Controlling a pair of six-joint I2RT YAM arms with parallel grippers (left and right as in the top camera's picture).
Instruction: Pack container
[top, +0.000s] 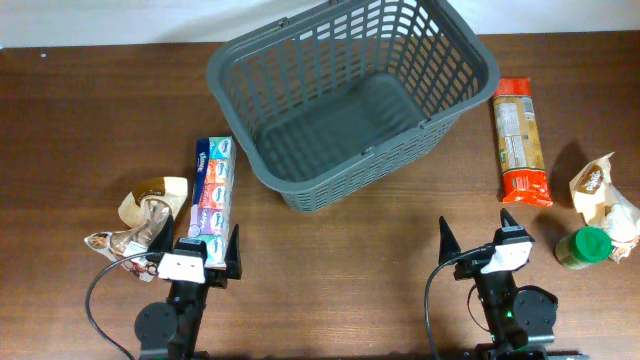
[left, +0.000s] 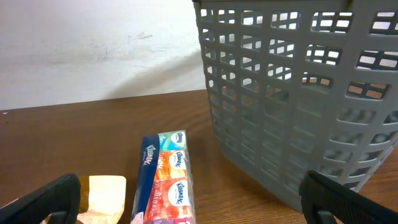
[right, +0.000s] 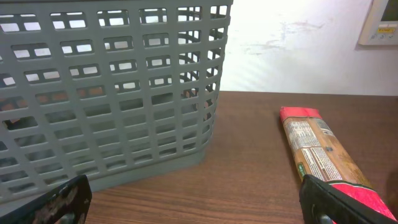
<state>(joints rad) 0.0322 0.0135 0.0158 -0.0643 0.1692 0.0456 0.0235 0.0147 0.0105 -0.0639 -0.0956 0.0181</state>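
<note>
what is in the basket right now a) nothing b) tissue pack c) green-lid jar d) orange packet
a: the basket base is bare from overhead; the tissue pack, jar and orange packet all lie outside it

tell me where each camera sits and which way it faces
Overhead: above, looking down at a slant on the container; left gripper and right gripper show at the bottom edge.
Left wrist: low on its arm, facing forward at the tissue pack and container wall; own fingers in the bottom corners.
Right wrist: low, facing forward at container wall and red-ended packet; own fingers too.
Shared: both wrist views show the container's lattice.
</note>
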